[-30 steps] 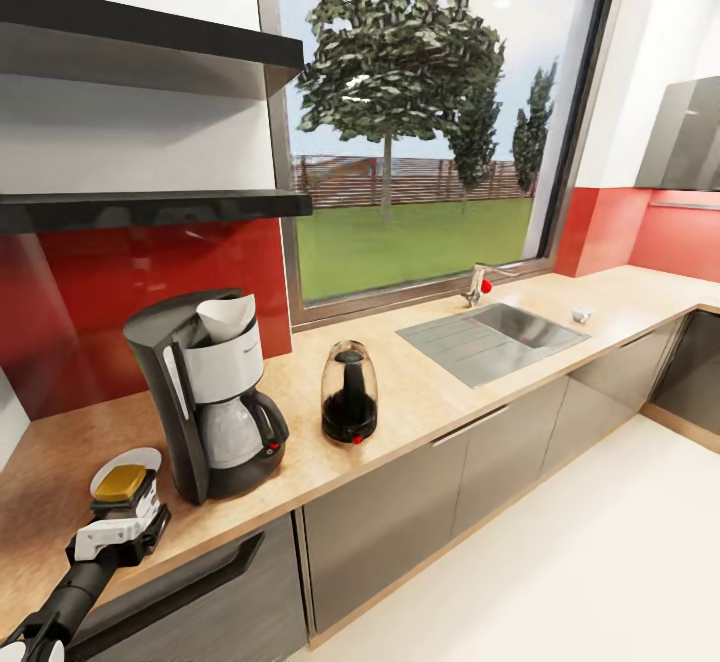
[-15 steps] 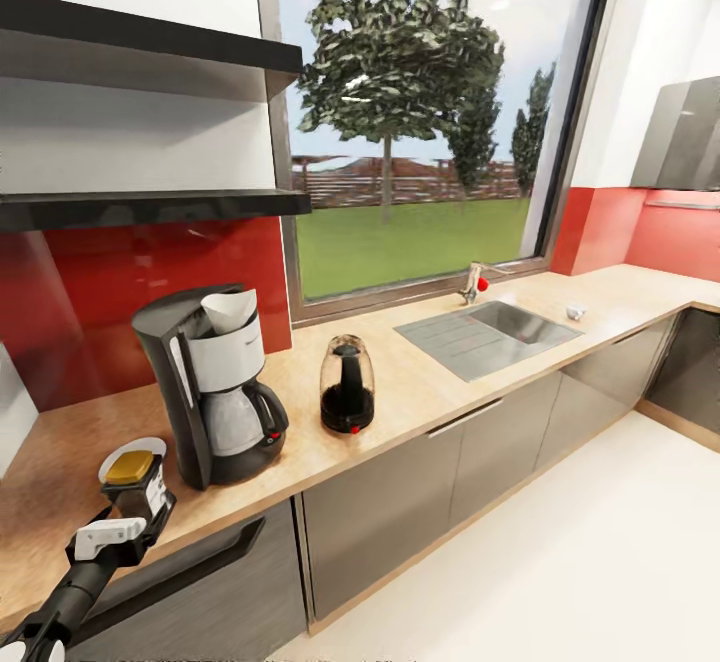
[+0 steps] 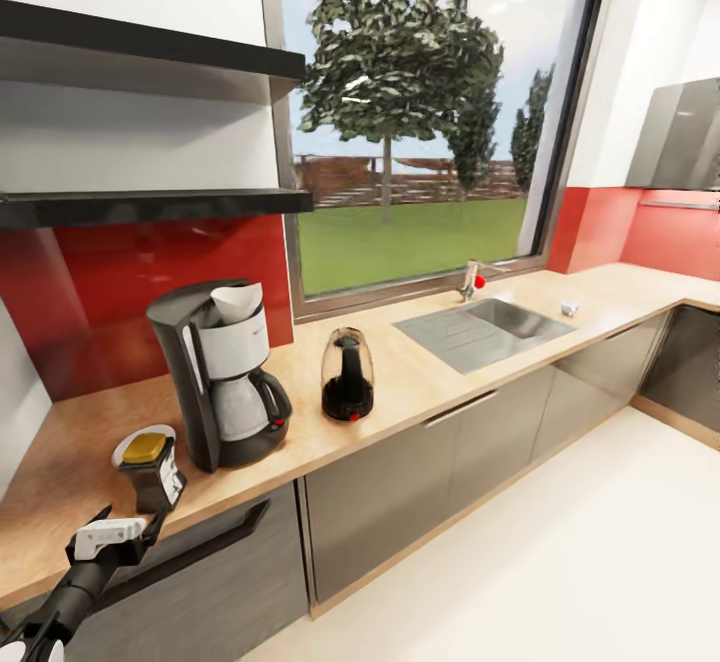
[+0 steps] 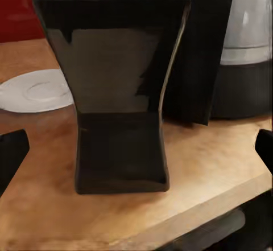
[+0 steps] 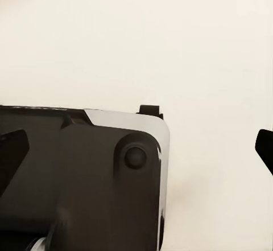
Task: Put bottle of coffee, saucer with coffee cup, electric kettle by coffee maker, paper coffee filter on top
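Standing upright on the wooden countertop (image 3: 420, 392), the bottle of coffee (image 3: 155, 472) is being left just beside the coffee maker (image 3: 222, 372), probably so the station stays grouped. The left gripper (image 3: 112, 534) is being held spread, just short of the bottle and not touching it; in the left wrist view its dark fingertips (image 4: 11, 154) are seen wide apart on either side of the bottle. A white saucer (image 3: 125, 439) is lying behind the bottle, close to it, with no cup seen on it. A paper coffee filter (image 3: 238, 300) is sitting on top of the machine, and the electric kettle (image 3: 347, 374) is standing nearby on its other side. The right gripper (image 5: 136, 148) is being kept spread over pale floor.
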Available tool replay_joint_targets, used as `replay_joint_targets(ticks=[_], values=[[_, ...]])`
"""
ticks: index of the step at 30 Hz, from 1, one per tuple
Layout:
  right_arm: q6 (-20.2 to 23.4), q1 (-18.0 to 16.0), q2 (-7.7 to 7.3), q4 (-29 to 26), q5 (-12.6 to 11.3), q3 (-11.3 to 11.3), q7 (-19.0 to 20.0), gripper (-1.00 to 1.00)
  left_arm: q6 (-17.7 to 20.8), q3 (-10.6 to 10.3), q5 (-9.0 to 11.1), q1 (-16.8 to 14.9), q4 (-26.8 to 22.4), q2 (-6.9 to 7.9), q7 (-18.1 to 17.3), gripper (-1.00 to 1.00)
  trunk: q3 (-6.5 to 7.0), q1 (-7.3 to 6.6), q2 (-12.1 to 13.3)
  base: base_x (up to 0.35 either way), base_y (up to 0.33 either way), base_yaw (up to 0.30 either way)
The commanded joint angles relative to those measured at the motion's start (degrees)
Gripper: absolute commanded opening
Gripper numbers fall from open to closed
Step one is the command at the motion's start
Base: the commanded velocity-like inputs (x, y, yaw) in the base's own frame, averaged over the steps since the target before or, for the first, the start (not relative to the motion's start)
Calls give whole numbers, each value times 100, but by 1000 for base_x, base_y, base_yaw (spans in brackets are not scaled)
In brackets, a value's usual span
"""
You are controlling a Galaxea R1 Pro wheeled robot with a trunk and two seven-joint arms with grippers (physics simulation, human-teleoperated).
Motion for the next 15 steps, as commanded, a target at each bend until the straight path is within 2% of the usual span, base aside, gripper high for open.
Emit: replay_joint_targets(ticks=[1, 9, 15], values=[[-20, -2, -3, 8, -58, 48, 18, 100, -17, 14, -7, -4, 1, -2, -34, 100, -2, -1, -5, -319, 0, 0], [-20, -2, 2, 4, -58, 50, 18, 100, -17, 19, -8, -4, 33, -2, -34, 100, -2, -1, -5, -311, 0, 0], [-20, -2, 12, 4, -58, 55, 18, 100, -25, 14, -3, 84, 69, -4, -47, 100, -2, -1, -5, -90, 0, 0]])
